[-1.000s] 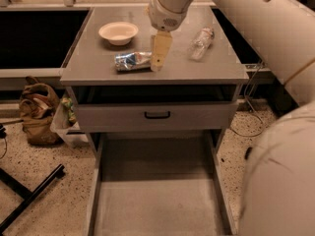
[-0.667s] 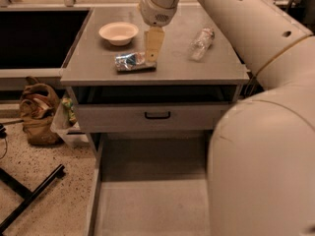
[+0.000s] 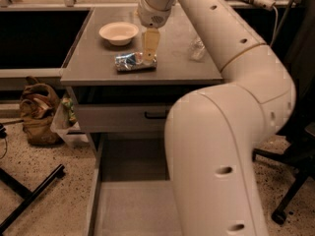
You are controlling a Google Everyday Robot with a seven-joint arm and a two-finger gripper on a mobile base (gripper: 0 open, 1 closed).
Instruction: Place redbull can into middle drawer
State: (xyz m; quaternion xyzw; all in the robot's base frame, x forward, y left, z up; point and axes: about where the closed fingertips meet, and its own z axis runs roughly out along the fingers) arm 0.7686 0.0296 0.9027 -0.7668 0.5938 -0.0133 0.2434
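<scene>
The redbull can (image 3: 134, 62), silver and blue and dented, lies on its side on the grey cabinet top (image 3: 177, 65), near the front edge. My gripper (image 3: 149, 53) slants down from the wrist and reaches the right end of the can, touching it or just above it. The middle drawer (image 3: 129, 203) is pulled out low in front of the cabinet, with a bare grey floor. My big white arm hides its right side.
A white bowl (image 3: 118, 33) sits behind the can. A clear plastic bottle (image 3: 198, 48) lies to the right. A grey drawer front with a black handle (image 3: 155, 115) is above the open tray. A brown bag (image 3: 37, 113) and black stand legs (image 3: 29, 198) are on the floor at left.
The arm has swung left and nearer, and now covers much of the right side. The gripper has moved left and down onto the can's right end. The can has not moved.
</scene>
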